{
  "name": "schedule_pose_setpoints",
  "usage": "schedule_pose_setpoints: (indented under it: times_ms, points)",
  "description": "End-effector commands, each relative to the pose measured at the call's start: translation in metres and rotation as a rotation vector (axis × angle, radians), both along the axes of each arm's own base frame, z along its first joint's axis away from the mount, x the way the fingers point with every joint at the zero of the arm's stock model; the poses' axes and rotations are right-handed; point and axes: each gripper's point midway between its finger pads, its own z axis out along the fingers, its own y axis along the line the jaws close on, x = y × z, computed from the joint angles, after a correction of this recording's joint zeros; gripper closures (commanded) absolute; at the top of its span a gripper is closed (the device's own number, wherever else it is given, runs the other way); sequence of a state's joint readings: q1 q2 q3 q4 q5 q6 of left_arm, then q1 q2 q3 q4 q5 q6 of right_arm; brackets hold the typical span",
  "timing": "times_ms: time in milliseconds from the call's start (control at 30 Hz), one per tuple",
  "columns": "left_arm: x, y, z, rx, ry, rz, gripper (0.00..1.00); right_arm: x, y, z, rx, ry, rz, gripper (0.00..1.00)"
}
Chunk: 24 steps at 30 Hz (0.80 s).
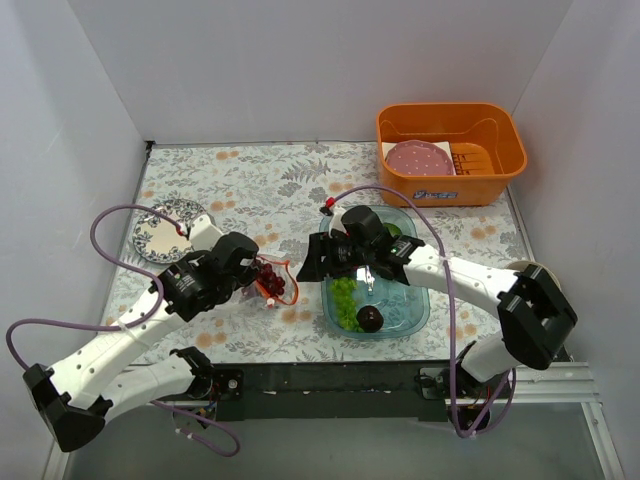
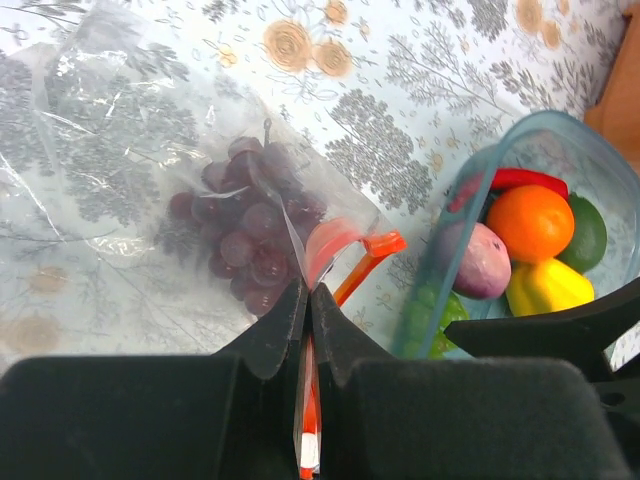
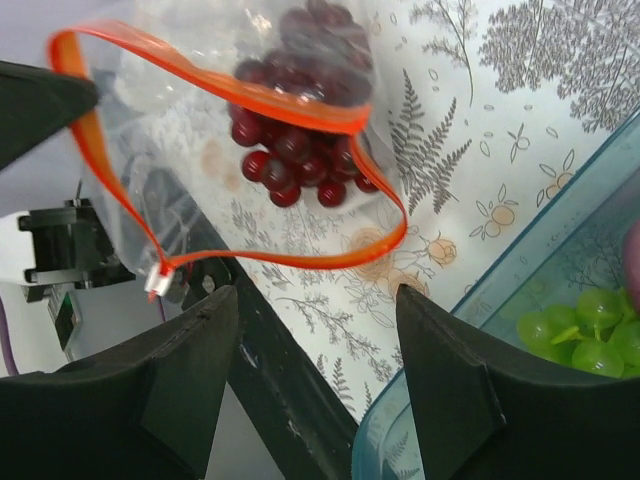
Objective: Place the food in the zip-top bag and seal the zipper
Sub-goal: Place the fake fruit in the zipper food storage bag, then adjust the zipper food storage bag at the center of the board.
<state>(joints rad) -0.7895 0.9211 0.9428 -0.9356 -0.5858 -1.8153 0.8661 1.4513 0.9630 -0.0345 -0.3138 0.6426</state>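
Observation:
The clear zip-top bag (image 2: 120, 150) hangs with dark purple grapes (image 2: 245, 235) inside it. My left gripper (image 2: 308, 290) is shut on the bag's red-orange zipper (image 2: 365, 255) at the mouth. In the right wrist view the zipper (image 3: 250, 100) forms an open loop around the grapes (image 3: 300, 140). My right gripper (image 3: 315, 290) is open and empty, just in front of the mouth, between the bag and the tray. The orange (image 2: 530, 220), lime (image 2: 588, 232), yellow pepper (image 2: 545, 285), purple onion (image 2: 480, 260), red chilli (image 2: 525, 180) and green grapes (image 3: 590, 320) lie in the tray. A dark plum (image 1: 370, 319) is there too.
The clear blue tray (image 1: 415, 318) stands right of the bag (image 1: 272, 280). An orange basin (image 1: 450, 150) with a pink dotted disc (image 1: 420, 157) stands at the back right. A cream-white patterned plate (image 1: 165, 230) lies at the left. White walls enclose the table.

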Motion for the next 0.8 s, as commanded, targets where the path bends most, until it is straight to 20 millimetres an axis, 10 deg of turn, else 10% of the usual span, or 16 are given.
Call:
schedule_pose_setpoints:
  times_ms: [0,767]
  points:
    - [0.001,0.027,0.009,-0.001,-0.042,0.121,1.0,0.0,0.017,0.005,0.007,0.005,0.07,0.28]
    - [0.005,0.021,0.008,-0.019,-0.041,0.078,1.0,0.037,0.069,-0.067,-0.162,-0.028,0.194,0.42]
